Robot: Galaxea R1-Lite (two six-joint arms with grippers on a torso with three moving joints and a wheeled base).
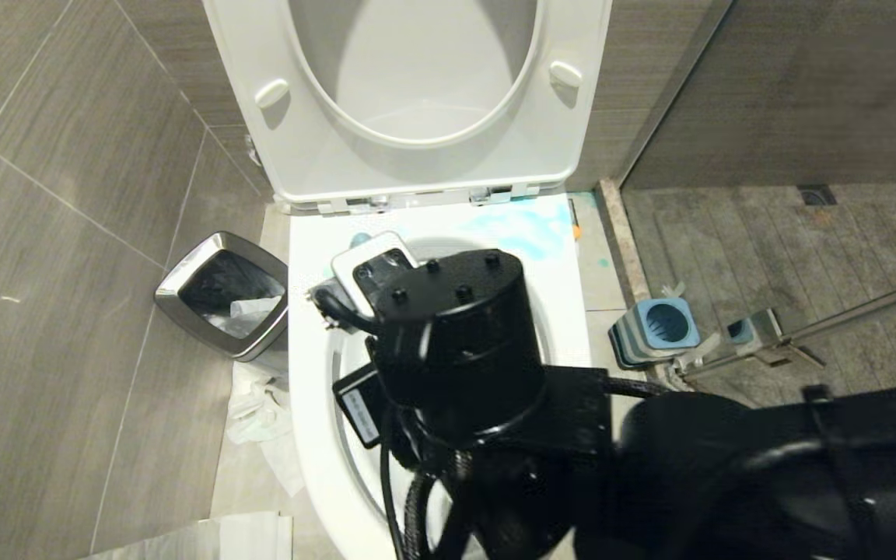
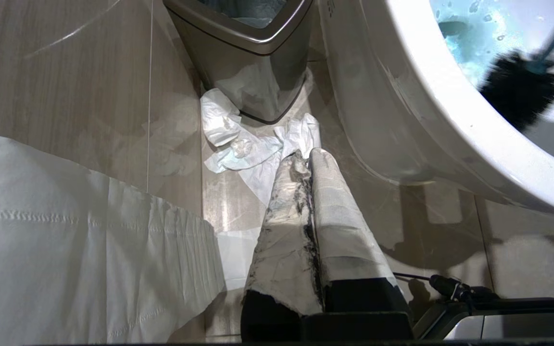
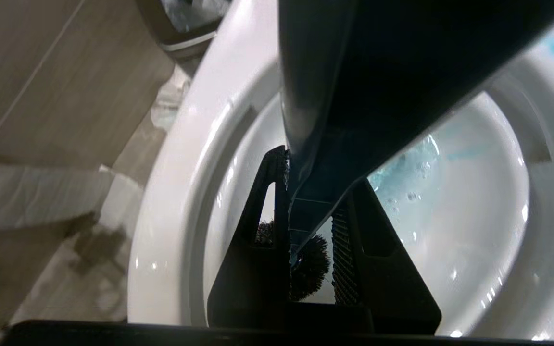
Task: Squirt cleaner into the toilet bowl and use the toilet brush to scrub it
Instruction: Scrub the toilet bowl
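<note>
Toilet brush (image 3: pixel 306 211) sat inside the toilet bowl (image 3: pixel 171 192), dark handle pinched between the 2 fingers of the right gripper (image 3: pixel 311 226), black bristle head low against the bowl's inner wall. Same bristle head seen from the left wrist view (image 2: pixel 522 89), on a thin shaft, over white ceramic. Blue foamy liquid (image 3: pixel 411 173) pooled in the bowl beside the brush; pale blue smear also on the rim near the hinge (image 1: pixel 522 225). Seat and lid (image 1: pixel 417 93) stood raised against the back wall. Right arm's black wrist housing (image 1: pixel 456 342) covered most of the bowl in the head view.

Brush base (image 1: pixel 658 330), square, blue and grey, sat on the floor to the robot's right of the toilet, near a metal bar of the shower partition (image 1: pixel 813 327). Floor drain (image 1: pixel 816 194) lay further back in the shower area.

Steel-rimmed waste bin (image 1: pixel 222 295) stood on the robot's left, just beside the toilet, crumpled white paper (image 2: pixel 253 144) on the floor tiles (image 1: pixel 43 311) at its foot. Larger white paper sheet (image 2: pixel 75 240) lay nearer the robot.

Left gripper (image 2: pixel 306 156) hung low by the toilet's outer side, taped fingers pressed together, holding nothing, pointed at the crumpled paper.

Walls and floor: grey-brown streaked tile.
</note>
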